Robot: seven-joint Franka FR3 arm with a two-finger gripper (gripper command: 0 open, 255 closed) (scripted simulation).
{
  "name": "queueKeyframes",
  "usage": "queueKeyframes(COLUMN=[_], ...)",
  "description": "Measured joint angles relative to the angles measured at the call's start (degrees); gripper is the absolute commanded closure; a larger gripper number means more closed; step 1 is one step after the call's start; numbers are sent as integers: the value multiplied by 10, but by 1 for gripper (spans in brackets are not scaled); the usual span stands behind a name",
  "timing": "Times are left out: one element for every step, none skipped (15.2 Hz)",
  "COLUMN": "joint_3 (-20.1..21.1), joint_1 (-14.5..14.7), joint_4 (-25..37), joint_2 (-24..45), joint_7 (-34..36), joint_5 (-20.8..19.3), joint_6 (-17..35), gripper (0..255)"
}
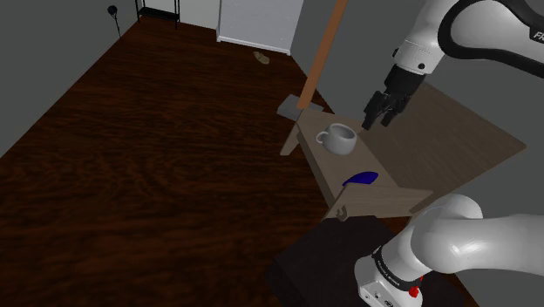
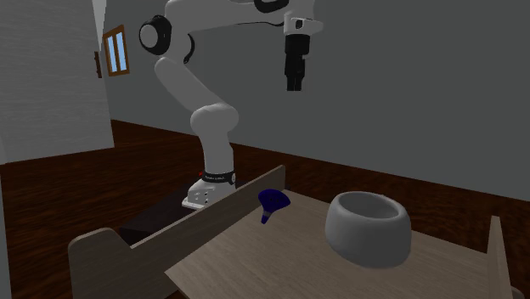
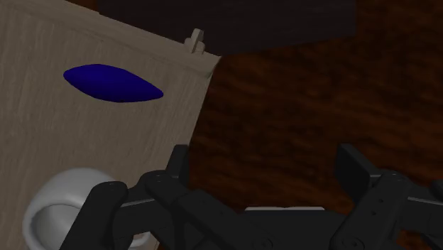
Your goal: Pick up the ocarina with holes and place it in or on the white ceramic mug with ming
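A dark blue ocarina (image 1: 360, 179) (image 2: 273, 202) (image 3: 112, 84) lies on the pale wooden table (image 1: 445, 139) (image 2: 255, 267) (image 3: 35, 121), near the corner closest to the arm's stand. A plain grey-white mug (image 1: 338, 138) (image 2: 369, 228) (image 3: 60, 206) stands upright farther along the table, apart from the ocarina. My black gripper (image 1: 377, 115) (image 2: 295, 83) (image 3: 266, 167) hangs well above the table, close to the mug and off to one side of it. Its fingers (image 3: 179, 163) stand apart with nothing between them.
A low board (image 2: 195, 222) rims the table's side toward the stand. In the shoulder view a wooden pole (image 1: 321, 54) leans up from a grey block (image 1: 289, 106) at the table's far corner. The dark stand (image 1: 327, 262) sits below, on brown floor (image 1: 148, 157).
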Motion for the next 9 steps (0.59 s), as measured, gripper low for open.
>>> queueKeyframes(joint_3=[0,-5,-13,-22,-29,-42,-52,-63,-73], joint_1=[0,1,3,5,8,9,11,12,15], joint_4=[0,-8,-21,-38,-52,-74,-86,-104,-117], joint_2=[0,-4,-10,-16,-19,-27,-29,-34,-34], joint_7=[0,-11,-28,-48,-67,-92,-115,-137,-159], joint_5=[0,-5,-12,-22,-30,-42,-54,-65,-77], joint_6=[0,2,7,14,22,32,40,50,60], gripper=[0,0,0,0,0,0,0,0,0])
